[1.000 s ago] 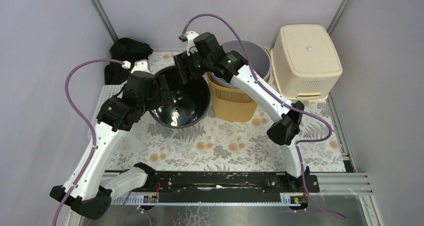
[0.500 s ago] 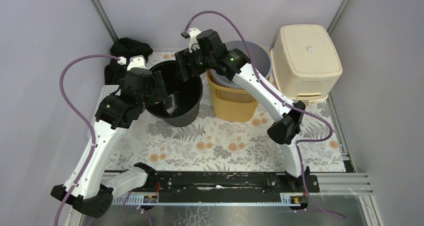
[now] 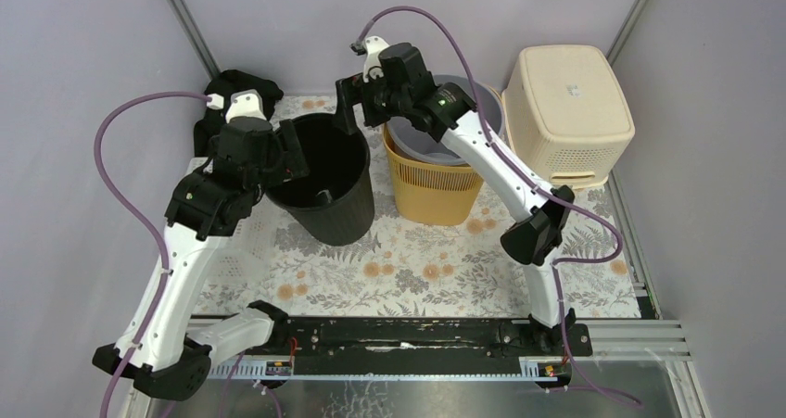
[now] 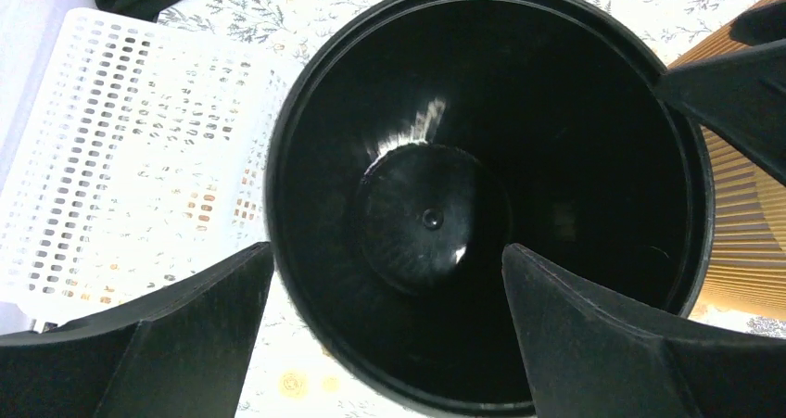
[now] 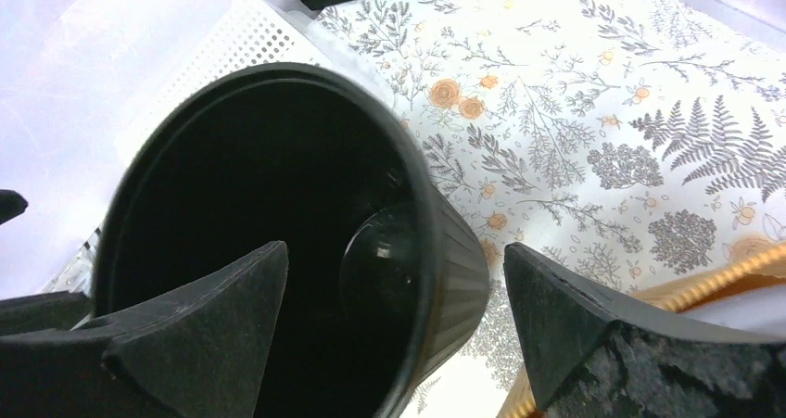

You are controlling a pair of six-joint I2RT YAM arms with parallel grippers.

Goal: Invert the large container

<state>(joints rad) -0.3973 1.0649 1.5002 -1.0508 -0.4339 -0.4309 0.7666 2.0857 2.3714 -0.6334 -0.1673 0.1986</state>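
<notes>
The large container (image 3: pixel 329 196) is a black ribbed bucket standing on the floral mat with its mouth up; its shiny floor (image 4: pixel 431 219) shows in the left wrist view. My left gripper (image 3: pixel 278 154) hangs open over its left rim, one finger outside the wall and one over the inside (image 4: pixel 387 251). Over the far right rim, my right gripper (image 3: pixel 350 103) is also open, with the bucket wall (image 5: pixel 454 270) between its jaws (image 5: pixel 394 251). Neither gripper closes on the container.
A yellow slatted basket (image 3: pixel 436 196) holding a grey bucket (image 3: pixel 482 103) stands right beside the container. A cream bin (image 3: pixel 565 103) sits upside down at the back right. A white perforated tray (image 3: pixel 209 172) and a black cloth (image 3: pixel 243 89) lie at the left.
The container has swung from tilted toward the camera to standing upright. Both grippers rose and shifted back with its rim; the right jaws widened a little.
</notes>
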